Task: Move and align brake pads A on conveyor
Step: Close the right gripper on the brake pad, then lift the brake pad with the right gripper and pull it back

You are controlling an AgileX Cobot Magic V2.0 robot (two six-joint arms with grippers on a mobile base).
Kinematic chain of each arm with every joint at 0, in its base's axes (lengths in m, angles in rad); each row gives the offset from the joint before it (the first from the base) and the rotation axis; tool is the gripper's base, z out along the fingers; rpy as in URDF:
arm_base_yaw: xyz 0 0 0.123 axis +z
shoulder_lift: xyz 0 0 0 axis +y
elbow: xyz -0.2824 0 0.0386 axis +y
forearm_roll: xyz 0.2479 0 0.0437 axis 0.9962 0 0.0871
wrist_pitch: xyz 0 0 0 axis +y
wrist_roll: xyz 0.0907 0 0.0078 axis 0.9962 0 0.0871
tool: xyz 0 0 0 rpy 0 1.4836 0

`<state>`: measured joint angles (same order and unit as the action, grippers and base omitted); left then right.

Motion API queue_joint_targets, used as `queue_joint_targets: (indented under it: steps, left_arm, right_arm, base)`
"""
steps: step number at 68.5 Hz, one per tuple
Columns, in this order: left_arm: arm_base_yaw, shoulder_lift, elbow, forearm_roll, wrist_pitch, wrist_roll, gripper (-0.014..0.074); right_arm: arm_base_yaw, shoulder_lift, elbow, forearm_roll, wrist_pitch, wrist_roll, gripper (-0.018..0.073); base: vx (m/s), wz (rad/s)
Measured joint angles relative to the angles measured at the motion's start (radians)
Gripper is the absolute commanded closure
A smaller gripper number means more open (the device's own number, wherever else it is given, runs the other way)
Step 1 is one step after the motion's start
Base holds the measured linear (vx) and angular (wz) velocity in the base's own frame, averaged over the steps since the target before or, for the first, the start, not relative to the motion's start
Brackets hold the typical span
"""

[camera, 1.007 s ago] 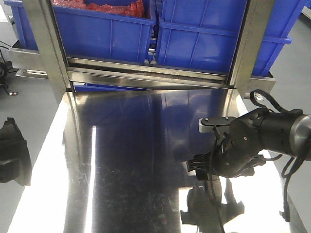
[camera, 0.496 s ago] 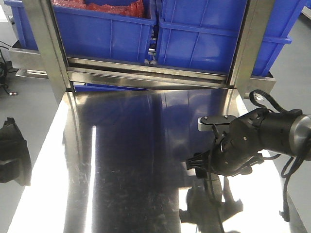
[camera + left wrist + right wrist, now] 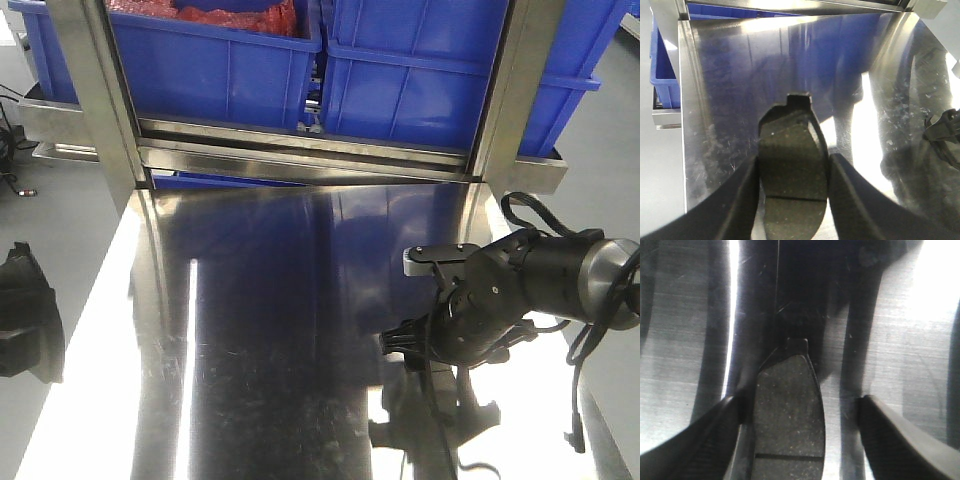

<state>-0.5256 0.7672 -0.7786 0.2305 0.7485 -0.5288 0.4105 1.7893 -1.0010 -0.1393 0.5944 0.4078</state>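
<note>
Slip risk: left end effector (image 3: 792,165) pinches a pad (image 3: 790,192) by its curved edges over the surface (image 3: 715,100), while right end effector (image 3: 799,402) gapes wide around a second pad (image 3: 787,420) lying off-centre, so closing may skew it.

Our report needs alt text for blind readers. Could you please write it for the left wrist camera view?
A dark grey brake pad with a thin groove across it is clamped between the two black fingers of the left gripper, seen against a shiny stainless steel table. A blue bin shows at the left edge.
</note>
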Motion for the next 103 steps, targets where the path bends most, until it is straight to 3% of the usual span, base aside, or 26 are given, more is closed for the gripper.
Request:
queue_joint_targets:
  steps: [20, 35, 87, 103]
  left_arm:
    - [0.0, 0.0, 0.0, 0.0, 0.0, 0.0, 0.054]
    - [0.0, 0.0, 0.0, 0.0, 0.0, 0.0, 0.054]
    - [0.0, 0.0, 0.0, 0.0, 0.0, 0.0, 0.054]
    - [0.0, 0.0, 0.0, 0.0, 0.0, 0.0, 0.054]
  right_arm:
    - [0.0, 0.0, 0.0, 0.017, -0.002, -0.001, 0.0424]
    - [0.0, 0.0, -0.001, 0.017, -0.001, -0.002, 0.0529]
    - [0.0, -0.247, 0.007, 0.016, -0.033, -0.002, 0.0542]
    - [0.0, -0.429, 0.107, -0.022, -0.086, 0.004, 0.0542]
  base:
    - [0.0, 0.0]
    - [0.0, 0.0]
    - [0.0, 0.0]
    - [0.0, 0.0]
